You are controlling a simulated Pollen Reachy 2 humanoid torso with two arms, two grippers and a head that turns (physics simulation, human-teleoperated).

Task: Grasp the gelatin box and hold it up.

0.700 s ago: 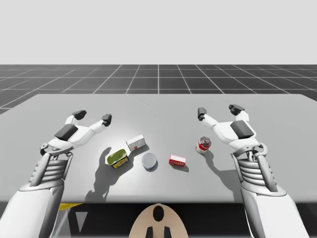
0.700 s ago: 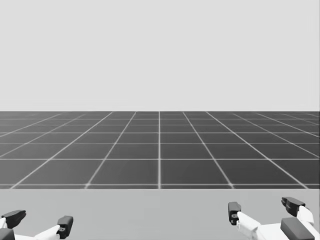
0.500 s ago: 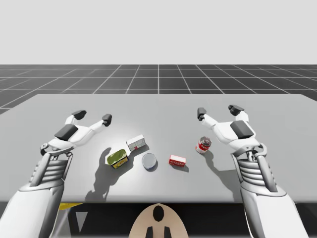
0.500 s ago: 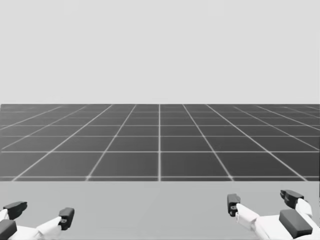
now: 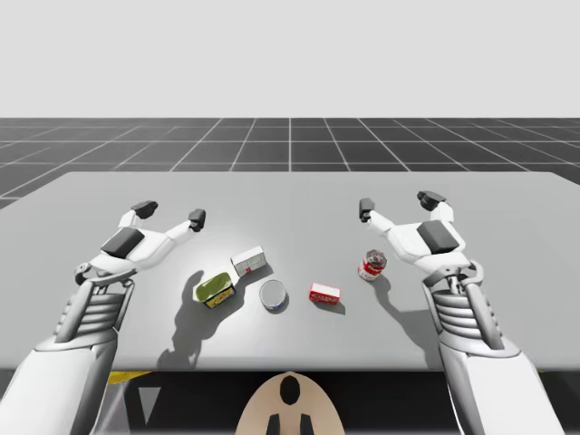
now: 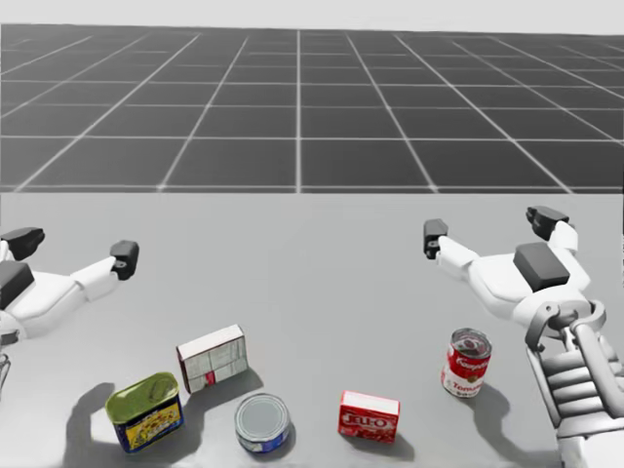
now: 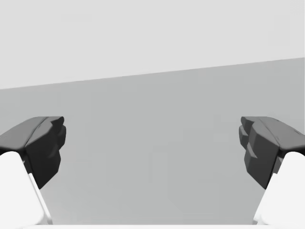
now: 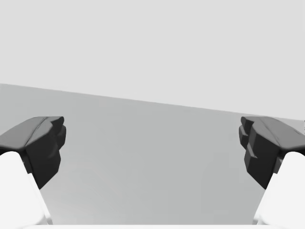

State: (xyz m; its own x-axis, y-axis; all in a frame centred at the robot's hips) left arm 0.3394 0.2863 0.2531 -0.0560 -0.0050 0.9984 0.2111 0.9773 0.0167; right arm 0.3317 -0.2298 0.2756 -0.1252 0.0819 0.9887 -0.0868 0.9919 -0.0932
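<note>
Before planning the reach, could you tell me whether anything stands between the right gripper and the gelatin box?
Nothing directly: the red can stands beside the line from my right gripper to the red box.

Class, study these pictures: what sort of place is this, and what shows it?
Probably a simulated tabletop test scene, not a real room: a plain grey table stands on a dark grid floor under a blank background, with a small red box and a red-and-white can on it.

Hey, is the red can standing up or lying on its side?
Upright: the red can stands on its base, with its round lid facing up.
</note>
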